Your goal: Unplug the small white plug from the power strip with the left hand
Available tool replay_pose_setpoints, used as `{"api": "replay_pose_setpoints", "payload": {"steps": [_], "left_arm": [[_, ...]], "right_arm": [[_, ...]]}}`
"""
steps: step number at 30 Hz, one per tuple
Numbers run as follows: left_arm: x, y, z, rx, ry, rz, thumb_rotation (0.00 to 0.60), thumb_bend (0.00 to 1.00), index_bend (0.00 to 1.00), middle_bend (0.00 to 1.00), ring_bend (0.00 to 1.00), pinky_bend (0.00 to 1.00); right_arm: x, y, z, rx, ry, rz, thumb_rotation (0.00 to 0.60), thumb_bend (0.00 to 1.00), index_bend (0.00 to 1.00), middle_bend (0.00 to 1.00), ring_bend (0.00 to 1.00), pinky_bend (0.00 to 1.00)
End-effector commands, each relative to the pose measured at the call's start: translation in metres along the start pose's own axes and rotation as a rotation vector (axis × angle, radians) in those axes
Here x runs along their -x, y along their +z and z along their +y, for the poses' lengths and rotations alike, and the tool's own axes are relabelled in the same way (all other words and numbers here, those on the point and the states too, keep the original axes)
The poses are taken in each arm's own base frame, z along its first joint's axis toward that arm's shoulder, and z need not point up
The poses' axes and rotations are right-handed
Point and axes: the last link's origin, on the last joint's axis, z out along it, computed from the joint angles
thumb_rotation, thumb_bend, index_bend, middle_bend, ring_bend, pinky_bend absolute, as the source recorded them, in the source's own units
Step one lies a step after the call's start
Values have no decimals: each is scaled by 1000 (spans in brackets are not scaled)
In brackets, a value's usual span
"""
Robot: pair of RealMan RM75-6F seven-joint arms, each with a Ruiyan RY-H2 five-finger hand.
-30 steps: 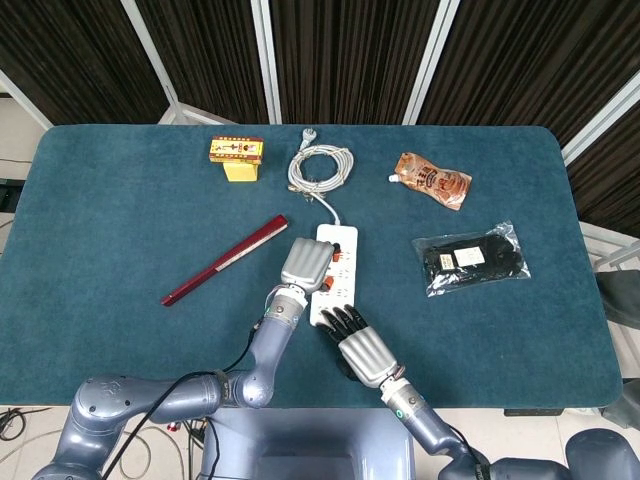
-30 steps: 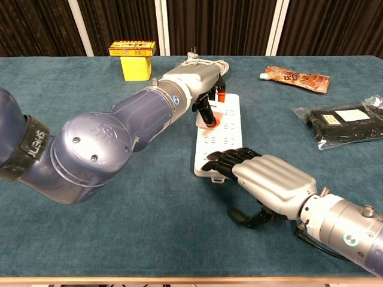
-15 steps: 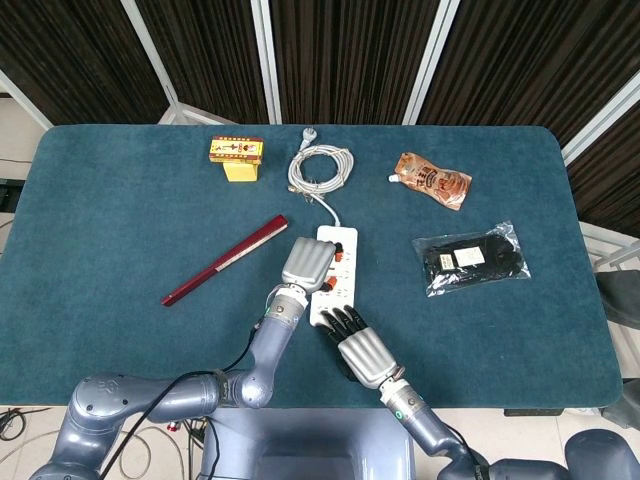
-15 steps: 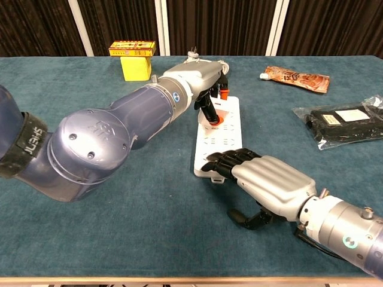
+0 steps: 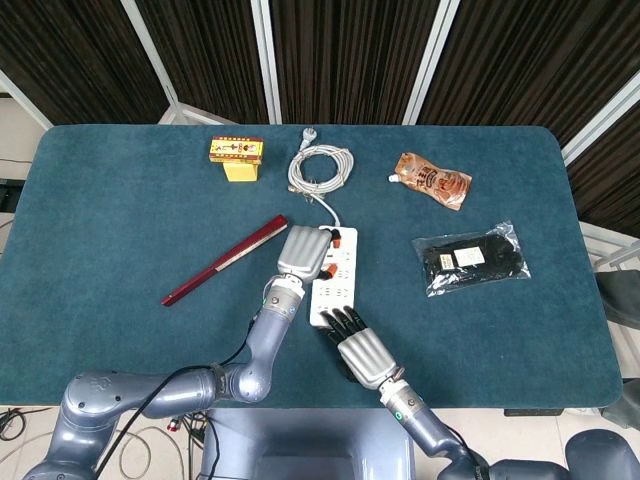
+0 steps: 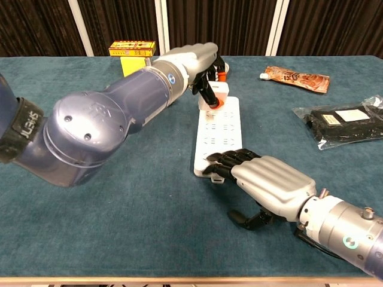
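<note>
The white power strip (image 5: 340, 292) (image 6: 218, 128) lies lengthwise at the table's near middle. My left hand (image 5: 305, 252) (image 6: 192, 60) hovers over its far end. Its dark fingers pinch the small white plug (image 6: 219, 89), which has orange parts and is raised at the strip's far end. I cannot tell whether the plug's pins are free of the socket. My right hand (image 5: 360, 350) (image 6: 269, 182) presses its fingertips on the strip's near end, with the thumb spread away below.
A coiled white cable (image 5: 320, 165) runs from the strip's far end. A yellow box (image 5: 236, 155) (image 6: 133, 57) stands far left and a red stick (image 5: 225, 260) lies left. A snack pouch (image 5: 432, 180) (image 6: 296, 78) and a bagged black item (image 5: 470, 258) (image 6: 344, 122) lie right.
My left hand has risen and shifted toward the strip's far end, carrying the plug and its orange parts along. The right hand has stayed on the near end.
</note>
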Motion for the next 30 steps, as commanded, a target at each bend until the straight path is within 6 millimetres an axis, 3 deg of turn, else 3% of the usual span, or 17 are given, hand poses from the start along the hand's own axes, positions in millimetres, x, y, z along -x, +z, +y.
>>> {"api": "replay_pose_setpoints", "payload": {"steps": [1,5,12,23,30], "left_arm": [[-10,1,0,-1,-23,22,600,350,824,887,677,754],[-23,1,-5,-2,-23,48,600,350,823,887,677,754],[-30,-11,-26,0,22,65,600,349,821,886,677,754],[-31,-32,-60,-23,56,53,600,350,809,883,676,748],[-15,-52,-86,-30,134,-7,600,350,798,871,665,738]], "right_arm": [[-3,0,-1,-2,2,16,600,472,212,98,45,88],[-11,1,-3,-3,7,48,600,473,187,95,44,88],[-31,0,-6,-8,23,144,600,473,6,17,1,82],[-67,-5,6,32,5,291,600,473,0,0,0,66],[-87,-19,28,88,-13,332,600,473,0,0,0,66]]}}
